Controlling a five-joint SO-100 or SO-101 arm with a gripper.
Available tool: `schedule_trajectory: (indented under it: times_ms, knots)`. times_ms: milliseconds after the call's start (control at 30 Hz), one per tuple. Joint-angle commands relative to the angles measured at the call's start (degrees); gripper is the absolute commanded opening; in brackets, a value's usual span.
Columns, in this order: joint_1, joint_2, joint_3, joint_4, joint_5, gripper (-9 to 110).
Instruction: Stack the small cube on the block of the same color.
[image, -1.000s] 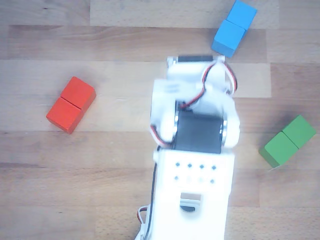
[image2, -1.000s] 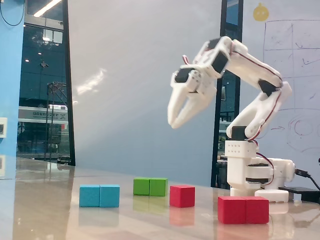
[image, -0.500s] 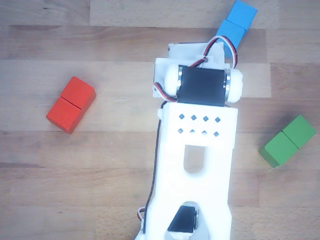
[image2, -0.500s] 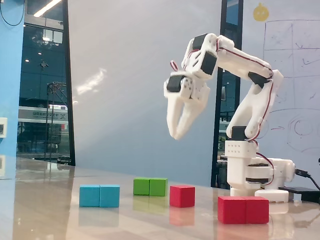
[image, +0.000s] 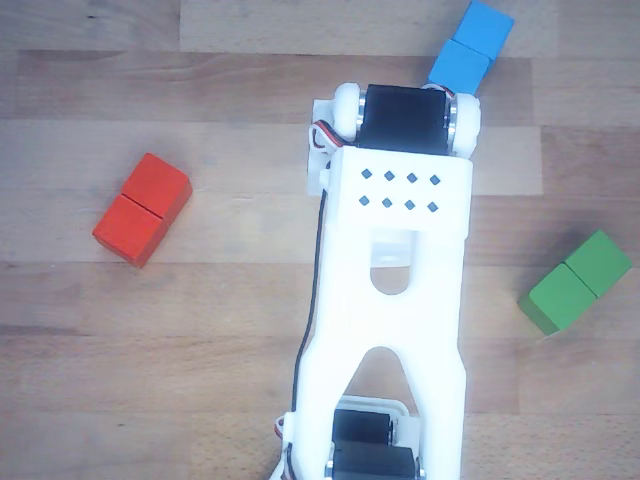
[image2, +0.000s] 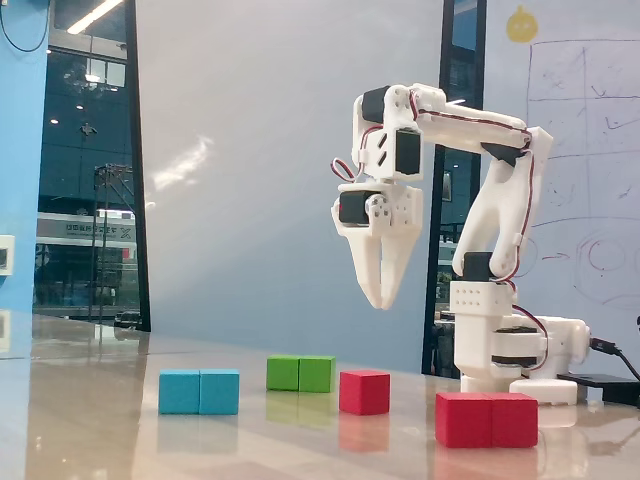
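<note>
In the fixed view the white arm (image2: 480, 200) reaches out from its base at the right and holds the hand (image2: 381, 298) high in the air, tips pointing down, well above everything on the surface (image2: 90, 400). The two fingers taper to meet at their tips with nothing between them, so the hand reads as closed and empty. Almost straight below it, the small cube (image2: 364, 391) sits alone on the surface, apart from its neighbours. The block (image2: 487, 419) of the same red lies nearer the camera and to the right, its seam showing down the middle. A blue block (image2: 199, 391) lies at the left and a green block (image2: 300, 373) a little farther back, just left of the small cube. In the other view, looking down, the arm fills the middle and hides the small cube and the hand; the block (image: 142, 209) lies at the left, the blue block (image: 471, 47) at the top, the green block (image: 576, 281) at the right. Judging by this, the task is at its start: the approach to the pick, with nothing grasped yet. The next move calls for spreading the fingers, lowering straight over the small cube and squaring them to its flat faces before closing.
</note>
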Motion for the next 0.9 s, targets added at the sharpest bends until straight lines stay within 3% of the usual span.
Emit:
schedule_trajectory:
  times_ms: [0,567,867]
  knots:
    - [-0.1,-0.3,-5.6,-0.1,0.1,0]
    - [-0.2,-0.4,-5.6,0.2,-2.1,2]
    - [-0.2,-0.4,-5.6,0.6,-3.8,20]
